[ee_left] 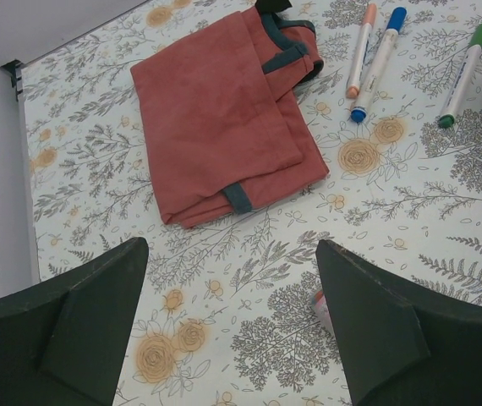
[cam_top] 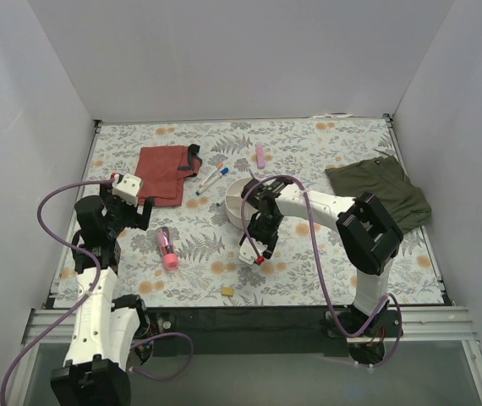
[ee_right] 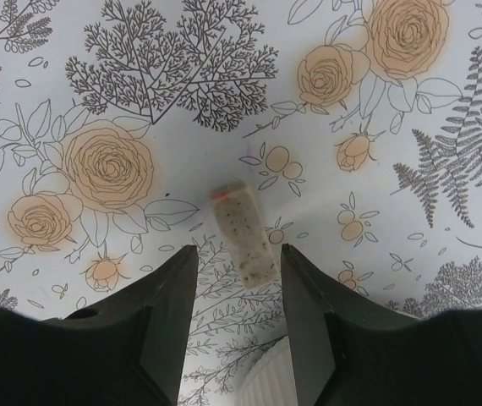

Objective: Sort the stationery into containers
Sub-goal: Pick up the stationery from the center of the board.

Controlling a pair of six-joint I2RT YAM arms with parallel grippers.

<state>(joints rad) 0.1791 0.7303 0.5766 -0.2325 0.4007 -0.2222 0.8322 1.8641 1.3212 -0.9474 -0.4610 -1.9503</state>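
A tan speckled eraser (ee_right: 243,233) with a red end lies flat on the floral mat. My right gripper (ee_right: 238,247) is open just above it, a jaw on each side, not touching. From above, this gripper (cam_top: 260,247) and the eraser (cam_top: 249,254) sit in front of the round white organiser (cam_top: 234,201), whose ribbed rim (ee_right: 271,385) shows below the jaws. My left gripper (cam_top: 142,213) is open and empty over bare mat (ee_left: 232,245). Orange-capped (ee_left: 359,51), blue-capped (ee_left: 378,63) and green-capped (ee_left: 463,74) pens lie ahead of it. A translucent pink highlighter with pink cap (cam_top: 167,249) lies right of it.
A folded rust-red cloth (ee_left: 224,118) lies at the back left and an olive-green cloth (cam_top: 380,190) at the right. A pink marker (cam_top: 260,156) lies at the back. A small yellow eraser (cam_top: 227,291) lies near the front edge. White walls enclose the mat.
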